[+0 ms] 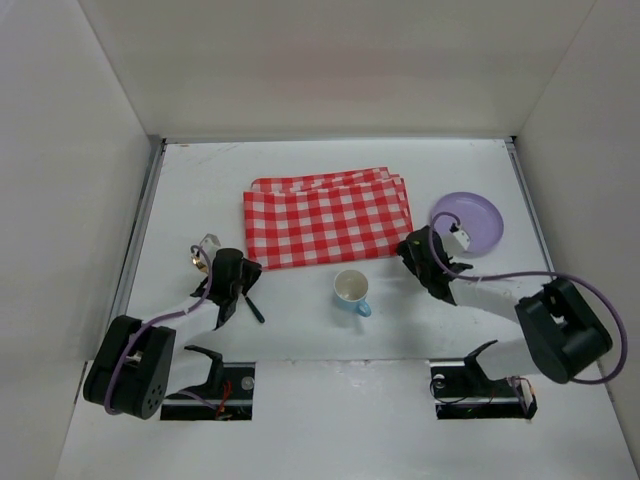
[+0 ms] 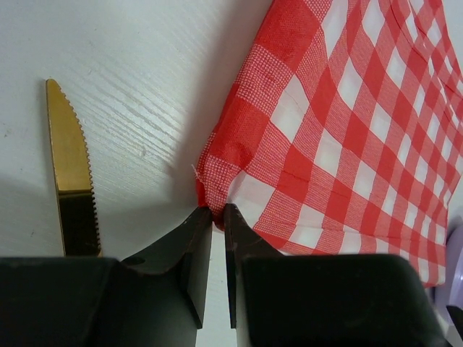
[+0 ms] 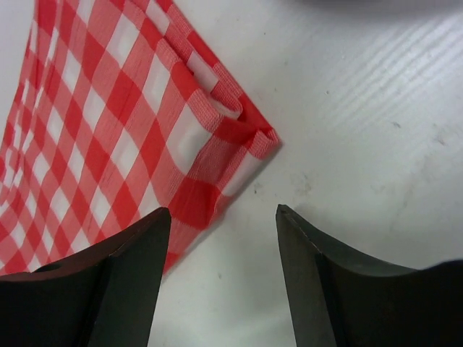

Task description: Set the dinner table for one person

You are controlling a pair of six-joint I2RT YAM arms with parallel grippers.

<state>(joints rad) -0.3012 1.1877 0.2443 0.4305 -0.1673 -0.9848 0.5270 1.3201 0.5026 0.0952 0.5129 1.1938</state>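
Left wrist view: my left claw is nearly closed, its tips nipping a near corner of the checkered cloth. A gold knife lies on the tabletop to the claw's left, apart from the cloth. (operator)

And the other arm? (desk)

My right claw stands wide open and holds nothing. The cloth's other near corner lies just ahead of it, nearer its right finger. (operator)

How will things handle? (desk)

The tabletop is white, flat and rigid, lying under both claws. I judge there is nothing on it to grip; it only carries things. The cloth is soft, light and limp, folded in layers, so I'd take it by the corners and expect it to sag and the layers to part. (operator)

Containers? (desk)

A blue cup stands upright between my two claws, nearer me than the cloth; its white inside looks empty. A purple plate sits beyond the right claw, to its right. What I see of it is bare, though my wrist covers part. (operator)
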